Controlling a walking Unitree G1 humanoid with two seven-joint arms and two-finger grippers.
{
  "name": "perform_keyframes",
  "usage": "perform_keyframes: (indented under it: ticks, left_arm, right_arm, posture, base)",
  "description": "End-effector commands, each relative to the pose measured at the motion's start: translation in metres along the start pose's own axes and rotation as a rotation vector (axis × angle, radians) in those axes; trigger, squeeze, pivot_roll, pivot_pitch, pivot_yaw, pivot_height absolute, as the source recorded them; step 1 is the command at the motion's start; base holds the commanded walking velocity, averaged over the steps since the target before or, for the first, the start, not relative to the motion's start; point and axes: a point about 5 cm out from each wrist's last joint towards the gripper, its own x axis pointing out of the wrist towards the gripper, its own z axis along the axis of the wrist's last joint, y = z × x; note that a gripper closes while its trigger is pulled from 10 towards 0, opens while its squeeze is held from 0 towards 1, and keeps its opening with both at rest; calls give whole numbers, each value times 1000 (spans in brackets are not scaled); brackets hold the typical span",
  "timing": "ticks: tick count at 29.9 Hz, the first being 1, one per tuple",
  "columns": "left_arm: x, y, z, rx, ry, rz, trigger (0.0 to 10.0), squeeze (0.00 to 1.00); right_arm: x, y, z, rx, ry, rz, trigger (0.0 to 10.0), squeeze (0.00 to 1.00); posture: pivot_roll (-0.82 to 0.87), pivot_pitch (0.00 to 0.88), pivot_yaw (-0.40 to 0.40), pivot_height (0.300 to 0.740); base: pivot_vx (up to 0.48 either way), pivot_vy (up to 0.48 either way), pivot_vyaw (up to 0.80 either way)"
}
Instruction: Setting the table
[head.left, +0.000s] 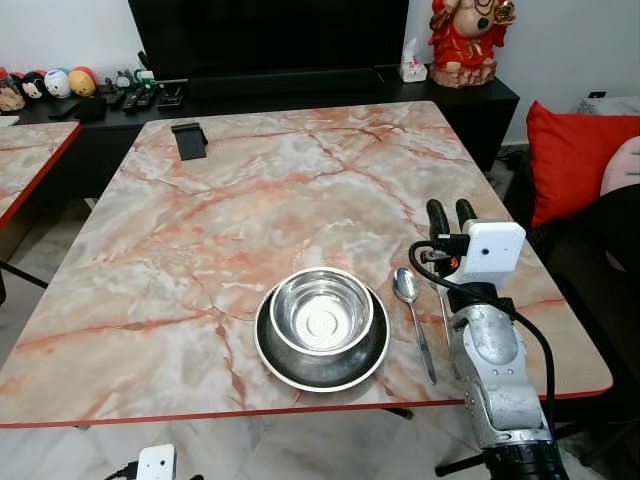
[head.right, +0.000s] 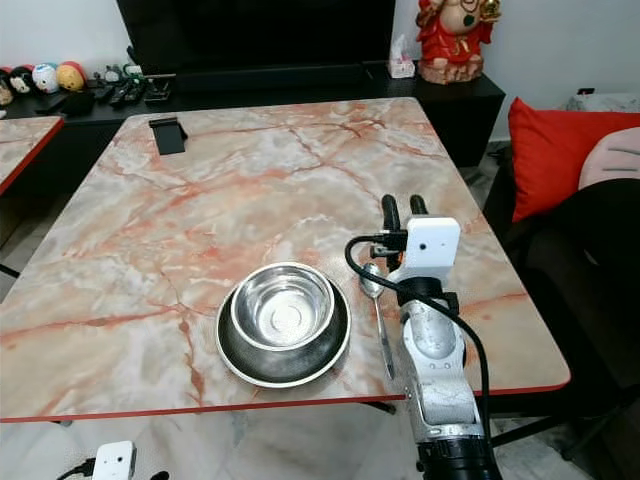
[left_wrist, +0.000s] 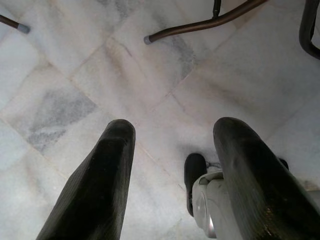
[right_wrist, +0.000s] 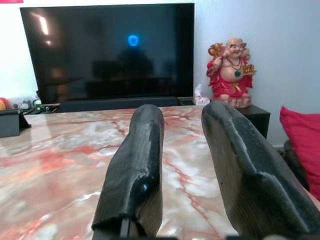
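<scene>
A steel bowl (head.left: 321, 312) sits inside a steel plate (head.left: 286, 364) near the front edge of the marble table (head.left: 270, 200). Just right of the plate lies a spoon (head.left: 411, 305), handle toward me. My right gripper (head.left: 451, 212) hovers well above the table beside the spoon, on its right, fingers pointing to the far side. It is open with nothing between the fingers (right_wrist: 140, 150). My left gripper (left_wrist: 175, 130) hangs below the table's front edge, open, pointing down at the floor.
A black stand (head.left: 189, 140) rests at the table's far left. Behind are a TV (head.left: 265, 35), a red statue (head.left: 463, 40) and a low black cabinet. A red cushion (head.left: 575, 160) lies at right, a second table (head.left: 25, 160) at left. Chair legs (left_wrist: 200, 25) cross the tiled floor.
</scene>
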Motion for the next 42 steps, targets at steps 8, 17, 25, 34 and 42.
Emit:
perform_keyframes:
  ticks: [8,17,25,34,42]
  left_arm:
    - [-3,5,-8,5,29,8,10000,0]
    - [-3,5,-9,12,34,5,10000,0]
    - [-3,5,-9,16,34,-1,10000,0]
    - [-2,4,-7,6,28,2,10000,0]
    - [-2,5,-6,-2,26,6,10000,0]
  right_arm:
    - [6,11,10,-13,-54,33,10000,0]
    - [6,14,11,-4,-59,29,10000,0]
    - [6,14,11,-2,-64,28,10000,0]
    - [9,18,13,2,-64,41,10000,0]
    - [8,22,12,-10,-63,60,10000,0]
  posture:
    - [-110,0,63,740]
    - [-111,0,66,740]
    - [-110,0,66,740]
    - [-104,0,59,740]
    - [-101,0,60,740]
  base:
    - [0,363,0]
    - [0,359,0]
    - [0,357,0]
    - [0,357,0]
    - [0,353,0]
